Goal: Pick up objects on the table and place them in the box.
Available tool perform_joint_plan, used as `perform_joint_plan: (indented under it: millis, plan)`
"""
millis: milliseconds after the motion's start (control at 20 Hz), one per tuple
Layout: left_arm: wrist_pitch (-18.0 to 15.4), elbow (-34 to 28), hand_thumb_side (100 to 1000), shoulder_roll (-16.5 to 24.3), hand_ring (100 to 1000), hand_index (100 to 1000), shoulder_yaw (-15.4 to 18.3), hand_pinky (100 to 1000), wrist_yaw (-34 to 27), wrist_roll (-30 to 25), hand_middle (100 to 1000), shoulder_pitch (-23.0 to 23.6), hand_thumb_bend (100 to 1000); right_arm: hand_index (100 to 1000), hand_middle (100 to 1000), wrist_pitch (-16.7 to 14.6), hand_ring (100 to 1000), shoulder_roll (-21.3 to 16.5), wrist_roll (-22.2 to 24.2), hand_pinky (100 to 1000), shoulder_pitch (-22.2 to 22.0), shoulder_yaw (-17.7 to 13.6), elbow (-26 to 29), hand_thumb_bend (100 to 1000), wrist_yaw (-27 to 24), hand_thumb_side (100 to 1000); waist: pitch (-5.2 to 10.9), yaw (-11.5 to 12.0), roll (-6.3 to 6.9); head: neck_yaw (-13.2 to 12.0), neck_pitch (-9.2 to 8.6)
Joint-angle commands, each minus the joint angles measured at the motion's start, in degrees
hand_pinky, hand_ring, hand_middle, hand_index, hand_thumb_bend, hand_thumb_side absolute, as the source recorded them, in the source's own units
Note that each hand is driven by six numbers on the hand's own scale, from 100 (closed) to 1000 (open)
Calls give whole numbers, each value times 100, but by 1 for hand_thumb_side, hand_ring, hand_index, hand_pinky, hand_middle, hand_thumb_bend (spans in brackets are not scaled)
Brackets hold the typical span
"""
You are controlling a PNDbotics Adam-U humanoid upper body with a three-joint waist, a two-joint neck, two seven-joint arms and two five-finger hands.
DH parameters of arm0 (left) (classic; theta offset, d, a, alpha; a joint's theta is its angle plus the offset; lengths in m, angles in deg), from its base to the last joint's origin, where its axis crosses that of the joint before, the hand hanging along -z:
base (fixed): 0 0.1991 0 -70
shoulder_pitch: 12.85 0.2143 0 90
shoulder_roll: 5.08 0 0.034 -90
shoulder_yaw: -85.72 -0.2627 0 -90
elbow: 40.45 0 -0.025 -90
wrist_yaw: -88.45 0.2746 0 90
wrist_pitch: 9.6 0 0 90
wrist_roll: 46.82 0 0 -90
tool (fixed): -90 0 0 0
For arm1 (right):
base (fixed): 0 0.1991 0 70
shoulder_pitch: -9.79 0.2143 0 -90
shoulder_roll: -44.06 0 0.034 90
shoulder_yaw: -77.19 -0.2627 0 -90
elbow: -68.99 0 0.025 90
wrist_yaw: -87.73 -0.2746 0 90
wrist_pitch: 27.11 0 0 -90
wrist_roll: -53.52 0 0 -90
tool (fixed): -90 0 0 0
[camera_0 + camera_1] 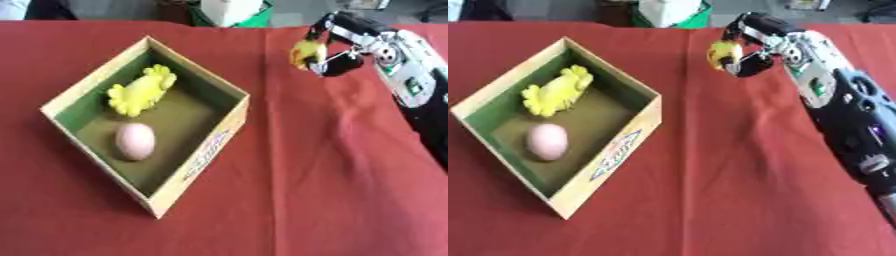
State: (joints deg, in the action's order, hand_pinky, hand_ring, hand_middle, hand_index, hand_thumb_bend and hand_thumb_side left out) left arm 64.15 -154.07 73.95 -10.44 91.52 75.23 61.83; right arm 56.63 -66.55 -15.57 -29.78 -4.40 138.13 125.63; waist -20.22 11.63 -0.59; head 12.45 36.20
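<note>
While my right arm reaches in from the right side across the red tablecloth [332, 200], my right hand [756, 46] sits near the far edge of the table with its fingers curled round a small yellow object [724, 53]. I cannot make out what that object is beyond its yellow colour and rounded shape; it shows at the left side of my hand, between the curled fingers and the thumb, and it looks lifted off the cloth rather than lying on it, though I cannot be sure of that. My hand and what it pinches are well apart from the box, off to its right and farther back.

The cardboard box [203, 161] lies on the left part of the table, turned so that one corner points toward me. Its walls are pale yellow outside and green inside, and there is printed lettering on the outer wall facing right and toward me. Two things already lie on its floor: a yellow toy with frilled edges [140, 91] toward the far corner, close against the far-left wall, and a pale pink ball [135, 141] nearer to me, just beside the toy but apart from it.

Beyond the table's far edge stands a white and green thing [232, 11], only partly shown. My left hand shows in neither view.
</note>
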Motion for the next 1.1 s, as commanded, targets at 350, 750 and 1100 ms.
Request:
perform_joint_plan:
  millis: [350,750,1100]
  plan:
    - [27,-97,901,47,608,751,22,708,-1,11,666,-19,100,579,491,250,758,-173,-156,641,267,53,946,100,-453,192,253,-50,39,-124,86]
    - [34,-97,900,52,609,751,7,708,-14,-8,667,-17,100,572,491,335,751,194,4,638,621,395,2181,100,-760,237,321,-26,33,-73,-20]
    - [24,-97,899,46,609,750,-8,707,-26,-22,667,-38,100,569,490,434,749,804,323,639,952,641,2402,100,-930,236,351,28,0,-19,-20]
